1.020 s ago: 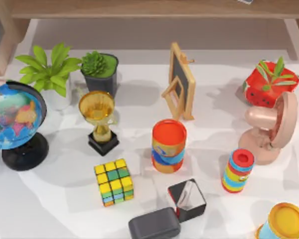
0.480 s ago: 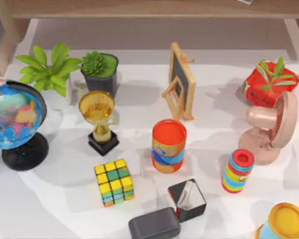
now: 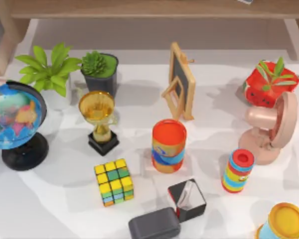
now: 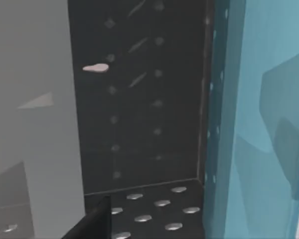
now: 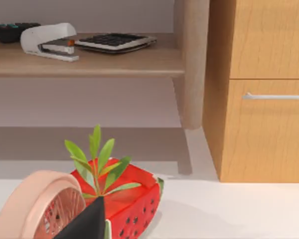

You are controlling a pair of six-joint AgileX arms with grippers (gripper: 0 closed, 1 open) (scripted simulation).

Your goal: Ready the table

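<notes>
While you look down from the top view, you see the white table point(image 3: 65, 209) spread across nearly the whole picture, crowded with things. At its left edge stands a globe point(image 3: 12, 122), with a leafy plant point(image 3: 50, 69) in a white pot behind it and a succulent in a dark pot point(image 3: 99, 69) just beside that. A gold trophy point(image 3: 98, 119) stands in front of the succulent, and a colour cube point(image 3: 113, 181) lies nearer you. Near the middle a small wooden-framed chalkboard point(image 3: 180, 82) stands upright, with a striped can point(image 3: 168, 145) in front of it. A dark grey box point(image 3: 153, 224) sits at the near edge, touching or just beside a small black open box point(image 3: 187, 200). To the right you find a striped cylinder point(image 3: 237, 171), a pink fan point(image 3: 271, 128), a watermelon-patterned pot point(image 3: 269, 82) behind the fan, and a yellow-topped can point(image 3: 285, 221) at the near right corner. A wooden shelf point(image 3: 149, 9) runs along the far side.

From the left wrist view you get dark studded panels point(image 4: 139, 99) beside a translucent blue surface point(image 4: 269, 124); whether the left pincer is apart or together you cannot tell.

From the right wrist view you see the fan and watermelon pot on the table, a stapler point(image 5: 50, 41) and a calculator point(image 5: 114, 41) on the shelf, and a wooden drawer cabinet point(image 5: 261, 89). Of the right pincer you likewise cannot tell.
</notes>
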